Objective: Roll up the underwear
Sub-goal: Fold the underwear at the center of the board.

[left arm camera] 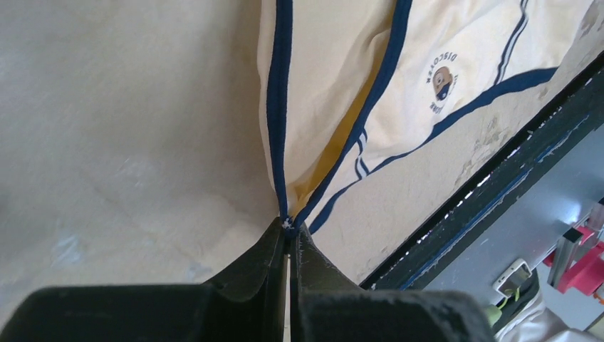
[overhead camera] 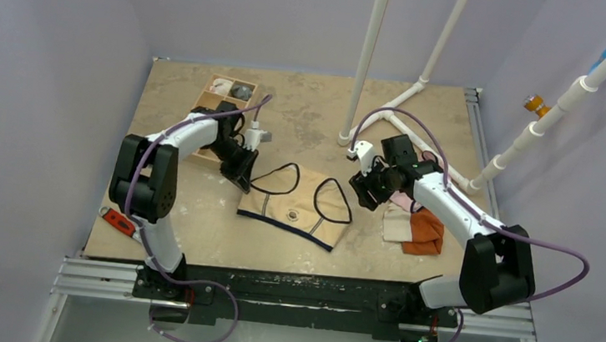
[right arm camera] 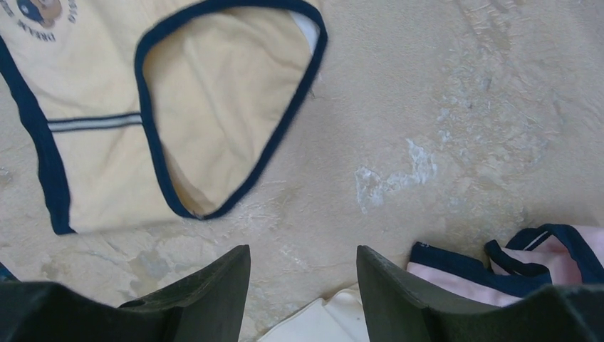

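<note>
The tan underwear [overhead camera: 301, 204] with navy edging lies flat in the middle of the table, both leg holes toward the far side. It also shows in the left wrist view [left arm camera: 427, 78] and the right wrist view [right arm camera: 100, 128]. My left gripper [overhead camera: 242, 180] is at its left leg hole, shut on the navy edging at the corner [left arm camera: 287, 226]. My right gripper [overhead camera: 362, 189] is open and empty, just right of the right leg hole, over bare table [right arm camera: 303, 260].
Pink briefs [right arm camera: 498, 271], a cream cloth [right arm camera: 320, 324] and an orange cloth [overhead camera: 426, 231] lie at the right, under my right arm. A wooden compartment box [overhead camera: 225, 96] stands at the back left. A red tool [overhead camera: 119, 221] lies front left. White pipes [overhead camera: 369, 60] rise behind.
</note>
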Controlling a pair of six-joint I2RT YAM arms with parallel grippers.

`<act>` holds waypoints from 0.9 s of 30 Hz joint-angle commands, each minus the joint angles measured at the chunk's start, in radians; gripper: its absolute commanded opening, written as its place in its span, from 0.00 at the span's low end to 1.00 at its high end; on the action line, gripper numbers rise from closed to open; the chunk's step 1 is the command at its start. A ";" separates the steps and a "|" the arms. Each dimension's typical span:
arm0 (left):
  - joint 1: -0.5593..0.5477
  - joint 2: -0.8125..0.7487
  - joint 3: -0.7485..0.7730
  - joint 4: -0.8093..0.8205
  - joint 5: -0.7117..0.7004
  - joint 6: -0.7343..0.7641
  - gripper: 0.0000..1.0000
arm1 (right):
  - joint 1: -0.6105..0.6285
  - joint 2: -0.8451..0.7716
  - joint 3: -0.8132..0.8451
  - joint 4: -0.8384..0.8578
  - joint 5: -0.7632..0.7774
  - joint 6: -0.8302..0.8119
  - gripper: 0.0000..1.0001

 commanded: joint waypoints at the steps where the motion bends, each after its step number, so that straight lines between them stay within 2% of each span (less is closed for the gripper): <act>1: 0.055 -0.053 0.078 -0.153 -0.016 0.065 0.00 | -0.005 -0.030 0.001 0.008 0.018 -0.001 0.55; 8: 0.009 -0.014 0.205 -0.255 0.027 -0.030 0.00 | -0.005 -0.034 -0.005 0.017 0.050 0.010 0.55; 15: -0.161 -0.007 0.312 -0.291 0.019 -0.159 0.00 | -0.031 -0.048 -0.027 0.024 0.112 0.032 0.54; 19: -0.227 0.048 0.394 -0.308 0.058 -0.241 0.00 | -0.060 -0.041 -0.032 0.019 0.118 0.041 0.54; 27: -0.379 0.159 0.528 -0.304 0.040 -0.335 0.00 | -0.138 -0.029 -0.041 -0.001 0.137 0.032 0.54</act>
